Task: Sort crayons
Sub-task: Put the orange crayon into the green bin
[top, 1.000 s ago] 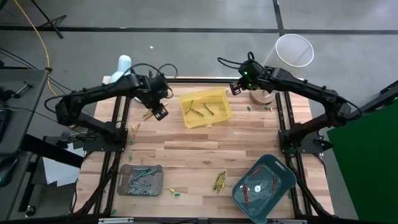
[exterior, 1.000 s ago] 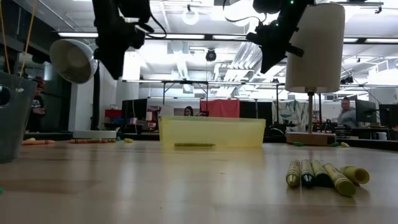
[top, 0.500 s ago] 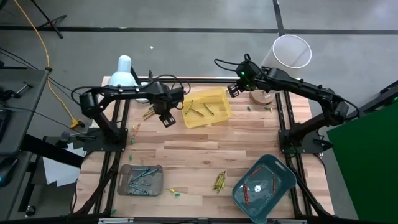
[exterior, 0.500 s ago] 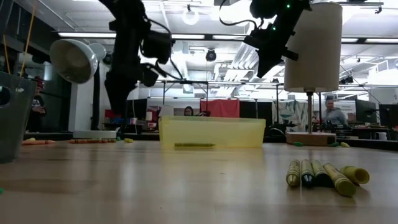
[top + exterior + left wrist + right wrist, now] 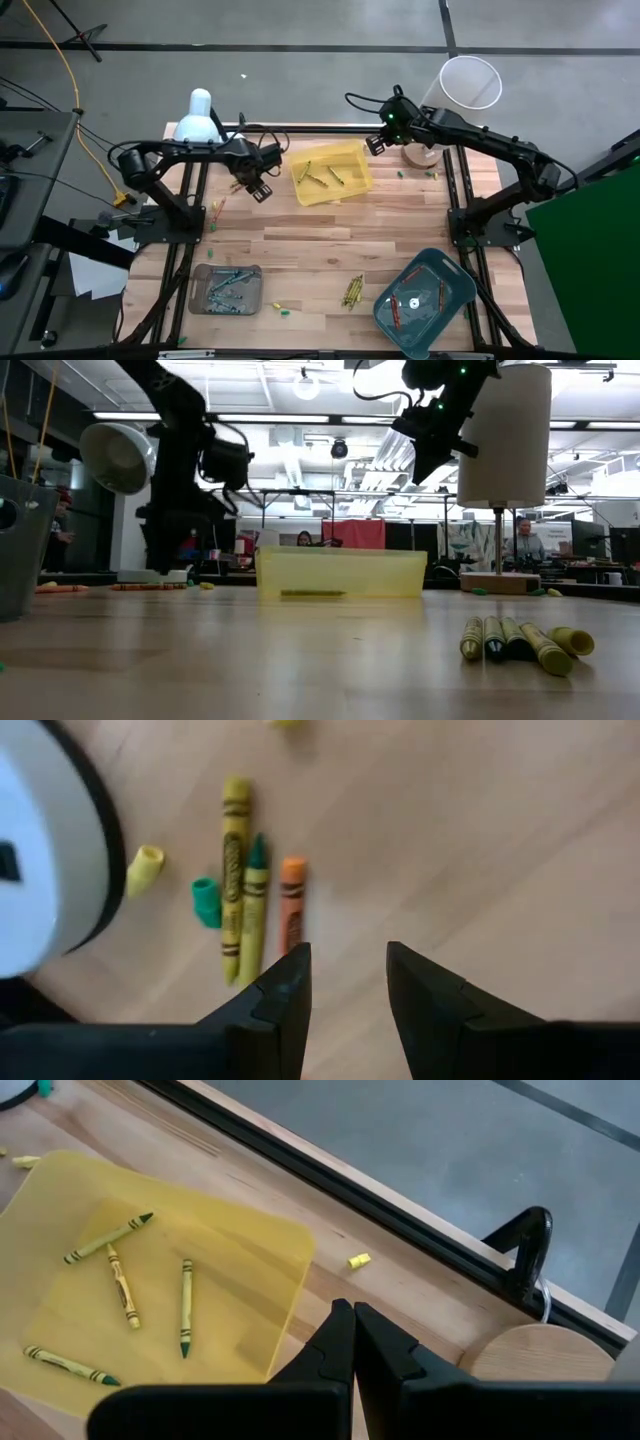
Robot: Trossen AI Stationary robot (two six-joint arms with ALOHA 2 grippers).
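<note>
left gripper [image 5: 345,985], fingers parted and empty, hangs over the orange crayon [image 5: 291,906]; the green crayon [image 5: 234,870] lies next to that one. right gripper [image 5: 352,1342] hovers clenched.

table [image 5: 330,235]: pale wood planks, matt | yellow tray [image 5: 260,1260]: translucent glossy plastic | crayons [image 5: 240,880]: paper-wrapped wax

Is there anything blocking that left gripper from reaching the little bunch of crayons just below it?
Nothing visible. The left gripper hangs open above bare wood, beside the orange crayon. The lamp base sits off to one side.
</note>
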